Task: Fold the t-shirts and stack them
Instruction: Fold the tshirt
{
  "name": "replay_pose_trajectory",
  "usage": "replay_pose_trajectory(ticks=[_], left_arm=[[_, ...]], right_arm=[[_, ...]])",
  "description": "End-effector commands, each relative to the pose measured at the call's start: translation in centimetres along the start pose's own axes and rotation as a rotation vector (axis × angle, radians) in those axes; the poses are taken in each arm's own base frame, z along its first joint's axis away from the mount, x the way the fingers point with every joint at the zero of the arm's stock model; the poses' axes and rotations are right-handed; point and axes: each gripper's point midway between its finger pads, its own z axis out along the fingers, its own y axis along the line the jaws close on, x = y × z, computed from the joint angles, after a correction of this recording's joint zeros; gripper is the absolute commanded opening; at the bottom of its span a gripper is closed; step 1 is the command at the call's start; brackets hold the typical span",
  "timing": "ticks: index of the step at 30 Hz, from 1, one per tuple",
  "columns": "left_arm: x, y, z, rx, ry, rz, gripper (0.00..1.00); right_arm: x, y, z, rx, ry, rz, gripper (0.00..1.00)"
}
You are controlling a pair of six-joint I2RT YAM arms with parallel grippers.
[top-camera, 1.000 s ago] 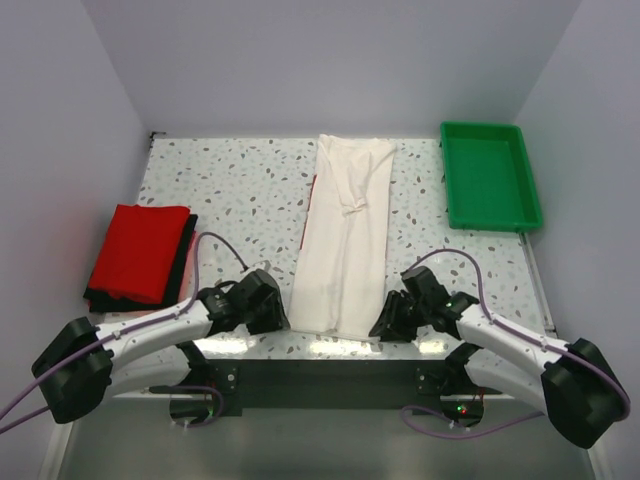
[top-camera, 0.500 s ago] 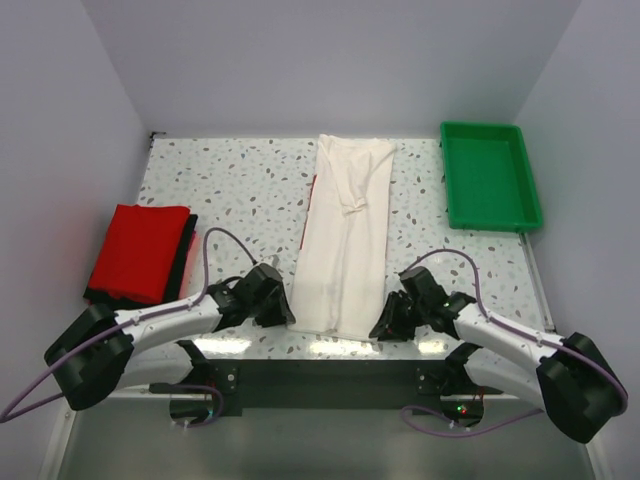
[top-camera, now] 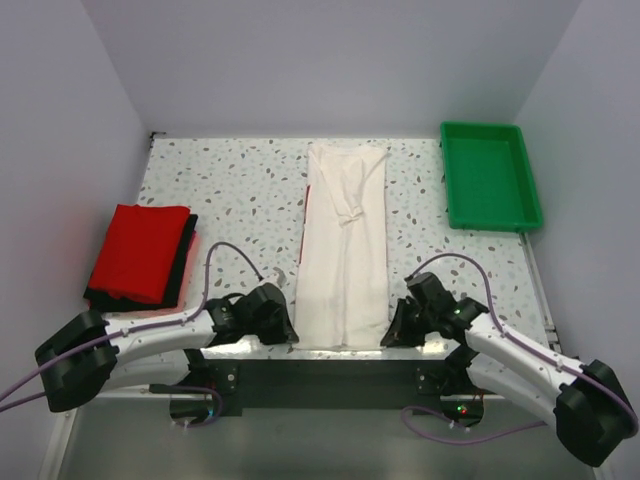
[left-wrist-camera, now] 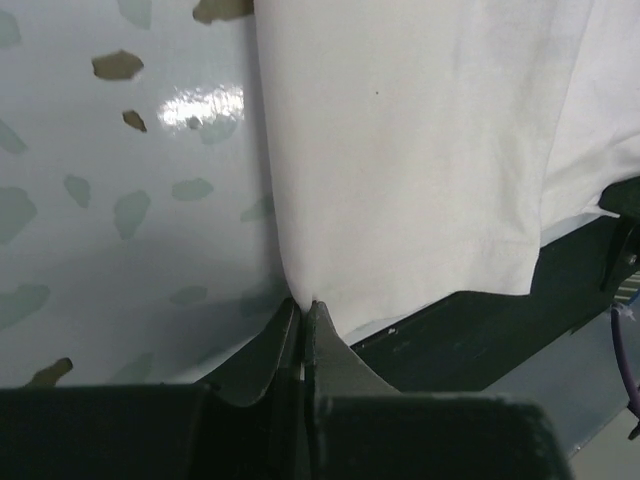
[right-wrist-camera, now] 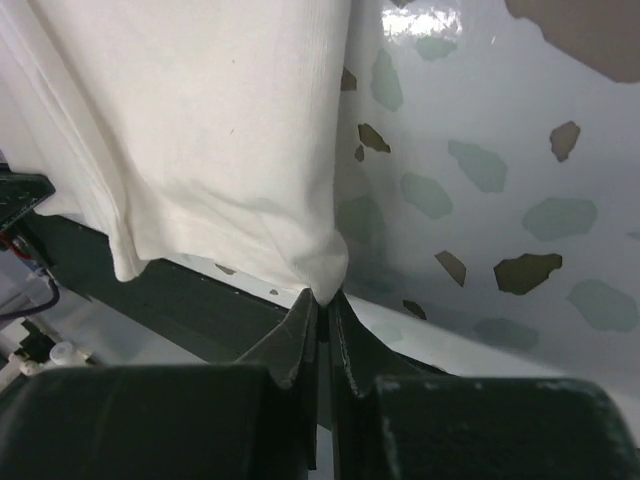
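Observation:
A cream-white t-shirt (top-camera: 345, 245) lies folded into a long strip down the middle of the table, its near hem at the table's front edge. My left gripper (top-camera: 285, 333) is shut on the hem's left corner, seen in the left wrist view (left-wrist-camera: 303, 303). My right gripper (top-camera: 392, 335) is shut on the hem's right corner, seen in the right wrist view (right-wrist-camera: 327, 295). The white cloth (left-wrist-camera: 420, 150) (right-wrist-camera: 200, 130) fills part of both wrist views. A folded bright red t-shirt (top-camera: 138, 250) lies on a darker one (top-camera: 185, 265) at the left.
A green plastic tray (top-camera: 490, 175) stands at the back right. The speckled tabletop (top-camera: 230, 190) shows on both sides of the white shirt. The dark front edge of the table (left-wrist-camera: 480, 320) lies just under the hem. White walls close in the left, back and right.
Both grippers have pulled back toward the table's front edge with the hem corners. The white shirt has slid nearer and now lies straighter.

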Motion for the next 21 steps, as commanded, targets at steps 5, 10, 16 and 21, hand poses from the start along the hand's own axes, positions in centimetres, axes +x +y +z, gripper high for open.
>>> replay_pose_trajectory(ticks=[5,10,16,21], left_arm=[[2.1,-2.2,-1.3,0.038,0.024,-0.02,0.0],[-0.3,-4.3,-2.3,0.058,-0.047,-0.001,0.0],[-5.5,-6.8,-3.5,0.074,-0.141,0.019,0.0],[-9.9,-8.3,-3.3,0.115,-0.196,0.001,0.0]], right_arm=[[1.5,0.1,-2.4,-0.026,0.035,-0.083,0.0],[-1.3,2.5,-5.3,-0.003,-0.075,-0.17,0.0],[-5.1,6.9,-6.4,-0.045,-0.163,-0.178,0.0],[-9.1,10.1,-5.9,-0.066,-0.261,-0.178,0.0]])
